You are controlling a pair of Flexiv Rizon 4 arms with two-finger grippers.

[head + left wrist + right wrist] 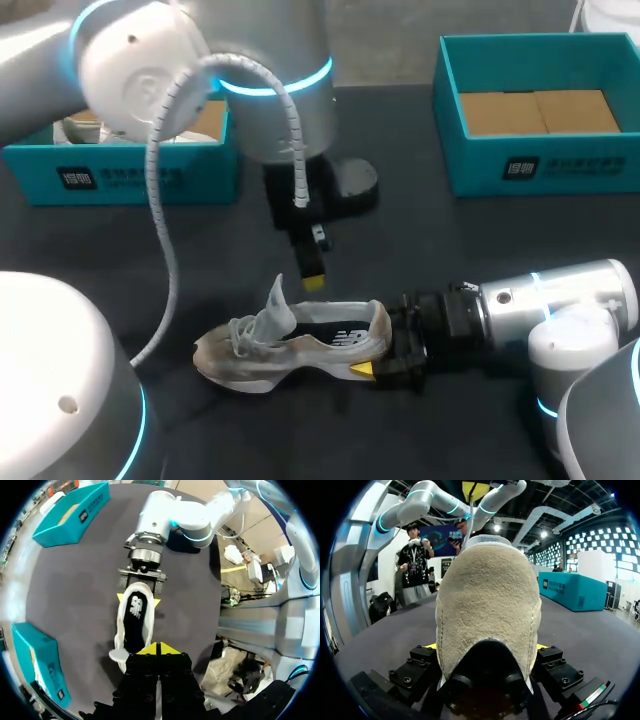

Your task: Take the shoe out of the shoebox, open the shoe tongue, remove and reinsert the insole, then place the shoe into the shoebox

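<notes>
Head view: one pale shoe [290,345] is seen standing on its sole on the dark surface [500,250], outside both boxes, with the toe turned to the left arm's side and the heel to the right arm's; its tongue [275,305] is stood up, and a dark insole [134,630] is seen inside the opening. The heel is clamped from two sides by the right end effector [378,345], a yellow tip being laid on each flank in the left wrist view, so the shoe is grasped there. The left end effector [313,280] is hung just above the shoe's opening and apart from it, its two yellow tips pressed together on nothing.

Two teal boxes are set at the far side of the surface, both well apart from the shoe. The left shoebox [120,175] is partly hidden by the left arm, and something pale is glimpsed inside it. The right shoebox [540,165] is seen almost whole, its floor covered by brown card [535,110]. One white ribbed hose [160,250] is draped from the left arm down near the toe; whether the surface is touched by it cannot be told. In the right wrist view the way ahead is filled by the heel, so little of the surface beyond is shown.

Counted: one shoe, two shoeboxes, two end effectors, one hose.
</notes>
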